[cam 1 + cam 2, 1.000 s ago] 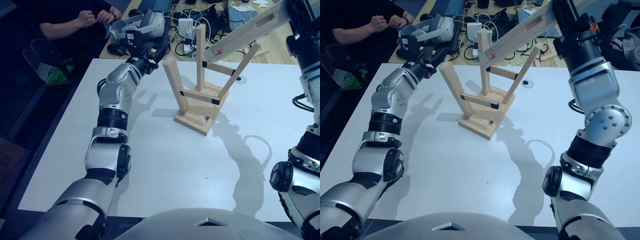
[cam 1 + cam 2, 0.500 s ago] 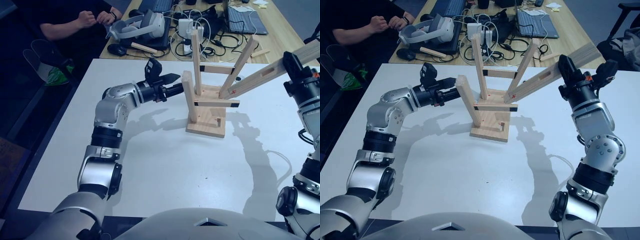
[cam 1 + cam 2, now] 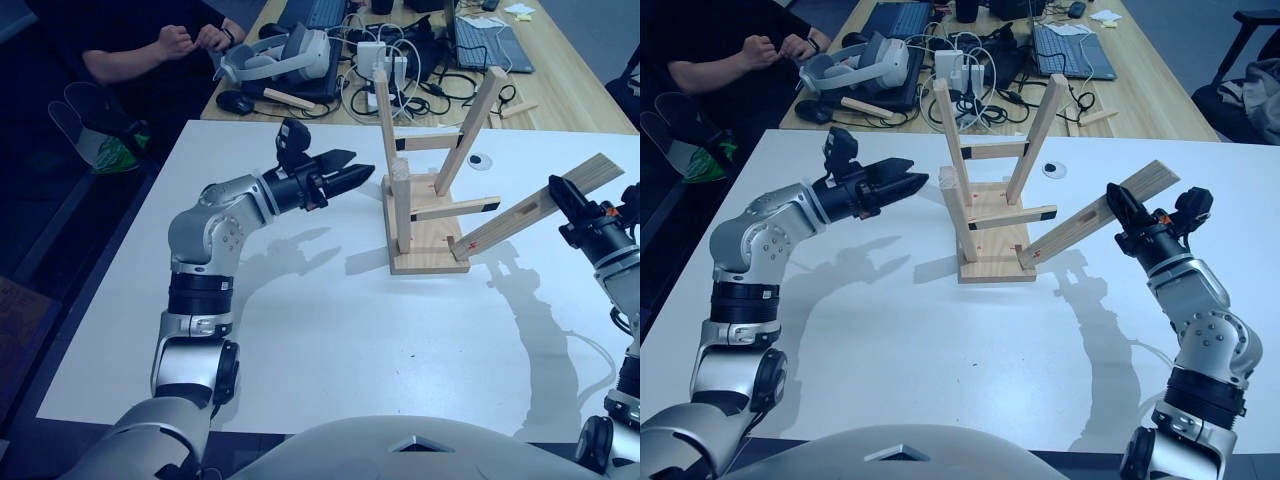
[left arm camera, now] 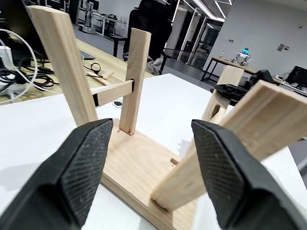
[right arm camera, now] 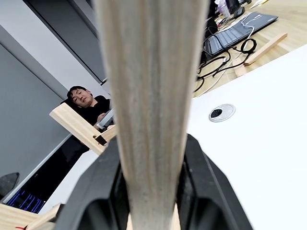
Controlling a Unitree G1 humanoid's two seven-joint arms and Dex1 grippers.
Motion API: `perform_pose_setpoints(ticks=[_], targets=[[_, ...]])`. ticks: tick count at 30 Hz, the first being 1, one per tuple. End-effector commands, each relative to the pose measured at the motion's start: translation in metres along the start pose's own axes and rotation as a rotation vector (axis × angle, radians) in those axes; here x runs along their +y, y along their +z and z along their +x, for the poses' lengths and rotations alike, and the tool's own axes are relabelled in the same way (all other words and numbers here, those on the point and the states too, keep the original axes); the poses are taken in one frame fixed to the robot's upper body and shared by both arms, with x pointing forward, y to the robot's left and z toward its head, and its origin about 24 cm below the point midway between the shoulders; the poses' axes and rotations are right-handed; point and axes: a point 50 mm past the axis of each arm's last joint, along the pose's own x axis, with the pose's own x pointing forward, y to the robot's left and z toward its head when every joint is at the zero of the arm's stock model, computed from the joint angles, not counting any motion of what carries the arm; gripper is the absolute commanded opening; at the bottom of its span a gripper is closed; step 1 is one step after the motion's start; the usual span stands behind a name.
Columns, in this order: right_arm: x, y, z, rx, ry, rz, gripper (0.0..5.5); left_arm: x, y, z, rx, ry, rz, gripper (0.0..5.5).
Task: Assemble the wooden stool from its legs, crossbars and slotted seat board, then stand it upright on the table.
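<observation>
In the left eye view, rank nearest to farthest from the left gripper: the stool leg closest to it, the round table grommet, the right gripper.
1. Stool leg, just right of the open left gripper.
2. Table grommet, past the stool, toward the far edge.
3. Right gripper, far right, clamping the loose leg.

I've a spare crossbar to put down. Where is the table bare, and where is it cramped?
Bare: the near half of the table, in front of the seat board and between the two arms, and the far left corner behind the left hand. Crowded: around the upturned stool, where the right hand holds a leg slanted against the board.
</observation>
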Motion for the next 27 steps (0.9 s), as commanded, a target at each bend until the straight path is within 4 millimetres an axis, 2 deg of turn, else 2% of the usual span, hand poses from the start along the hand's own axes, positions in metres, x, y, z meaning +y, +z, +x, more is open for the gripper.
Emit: perform_pose_setpoints(ticks=[1, 10, 16, 18, 23, 27], targets=[[-0.007, -0.011, 0.003, 0.021, -0.058, -0.031, 0.99, 0.011, 0.012, 0.002, -0.077, 0.103, -0.005, 3.02], [0.003, -0.03, 0.008, 0.073, -0.039, -0.16, 0.99, 0.016, 0.01, 0.004, -0.136, 0.178, -0.036, 3.02], [-0.006, -0.046, -0.002, 0.176, -0.08, -0.235, 0.99, 0.018, 0.01, 0.004, -0.162, 0.209, -0.04, 3.02], [-0.009, -0.043, -0.002, 0.193, -0.071, -0.281, 0.99, 0.019, 0.008, 0.004, -0.164, 0.218, -0.042, 3.02], [-0.002, -0.025, 0.015, 0.214, 0.029, -0.336, 0.99, 0.02, 0.004, 0.005, -0.165, 0.229, -0.043, 3.02], [0.004, -0.026, 0.023, 0.268, 0.089, -0.316, 0.99, 0.019, 0.004, 0.007, -0.176, 0.233, -0.042, 3.02]])
